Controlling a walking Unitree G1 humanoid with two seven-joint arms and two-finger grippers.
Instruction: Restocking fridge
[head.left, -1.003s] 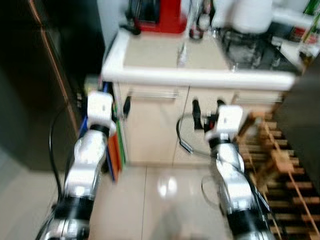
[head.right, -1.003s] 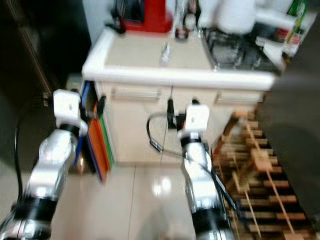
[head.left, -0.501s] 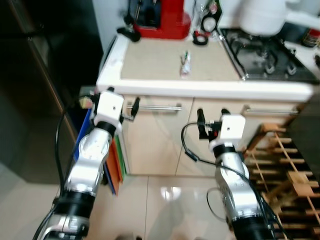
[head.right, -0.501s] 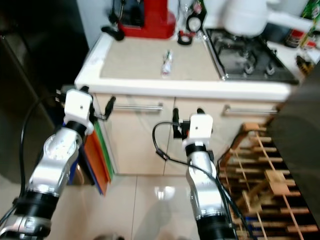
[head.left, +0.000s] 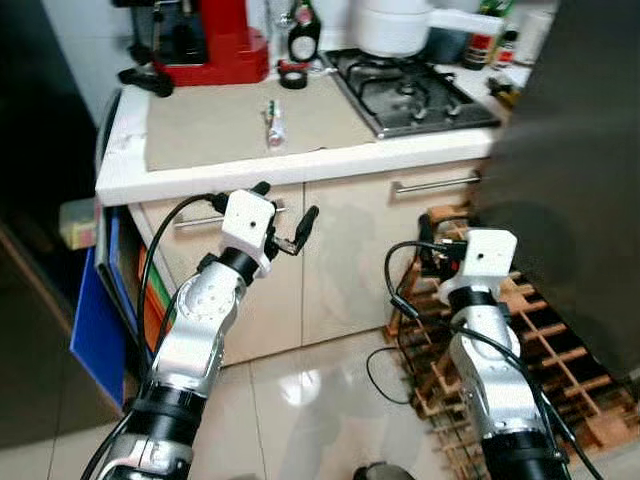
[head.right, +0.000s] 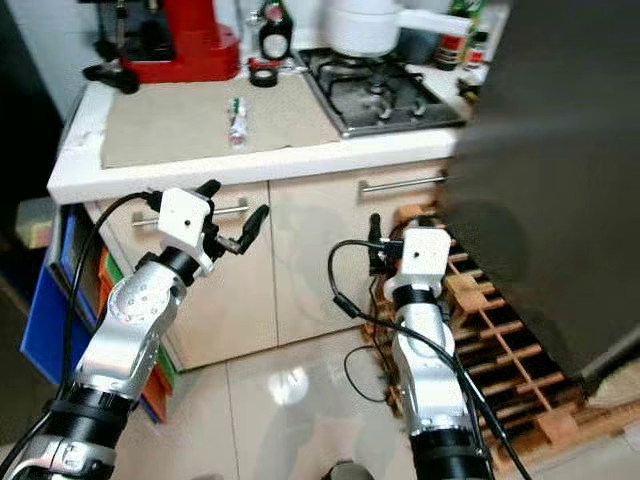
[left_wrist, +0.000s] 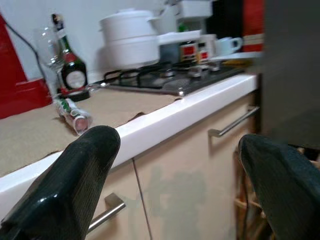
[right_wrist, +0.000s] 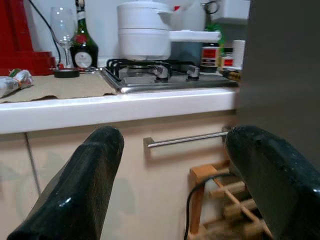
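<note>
Blue board (head.left: 98, 320) standing on edge at far left, beside cream cabinets (head.left: 340, 250). Above, white counter (head.left: 200, 175) carrying red coffee machine (head.left: 215, 45), small tube (head.left: 272, 122), dark bottle (head.left: 303, 35), gas hob (head.left: 410, 90) with white pot (head.left: 395, 25). Left gripper (head.left: 285, 225) raised before the cabinet handle (head.left: 190, 222), fingers spread apart, empty. Right gripper (head.right: 372, 245) lower, near wooden wine rack (head.left: 540, 340), fingers likewise apart, empty. Large dark fridge door (head.left: 570, 170) at far right, near the right gripper.
</note>
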